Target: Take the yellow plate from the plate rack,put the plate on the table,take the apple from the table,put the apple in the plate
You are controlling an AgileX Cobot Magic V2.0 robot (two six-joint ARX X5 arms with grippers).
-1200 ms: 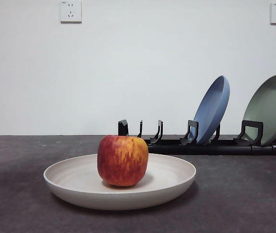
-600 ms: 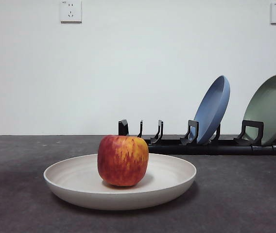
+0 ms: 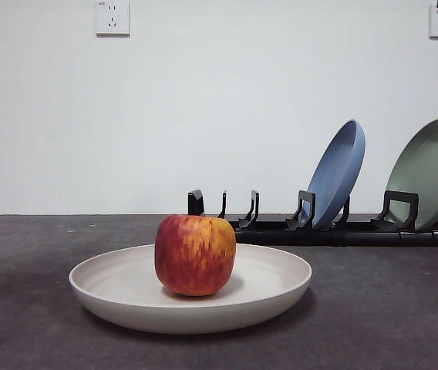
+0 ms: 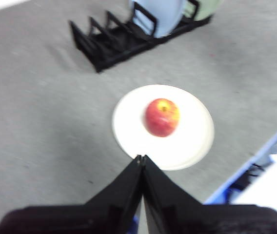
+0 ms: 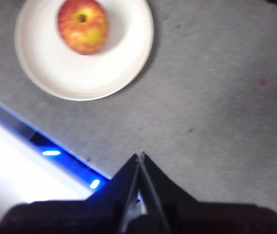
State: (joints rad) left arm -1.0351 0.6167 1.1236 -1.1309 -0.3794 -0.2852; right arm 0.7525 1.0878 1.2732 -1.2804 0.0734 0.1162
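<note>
A black arm tip has just appeared at one o'clock; my left gripper (image 4: 142, 158) and right gripper (image 5: 140, 156) hang closed and empty, with the apple (image 3: 194, 254) resting in the yellow plate (image 3: 119, 289), so I judge the task finished.

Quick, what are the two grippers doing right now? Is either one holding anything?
Left gripper: fingers closed, holding nothing, up above the yellow plate with the apple on it.
Right gripper: fingers closed, holding nothing, above the table.

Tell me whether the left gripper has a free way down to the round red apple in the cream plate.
Probably yes. The round red apple sits uncovered in the wide cream plate, and nothing stands between it and the left gripper, which hangs above with jaws shut. It would need to open first.
</note>
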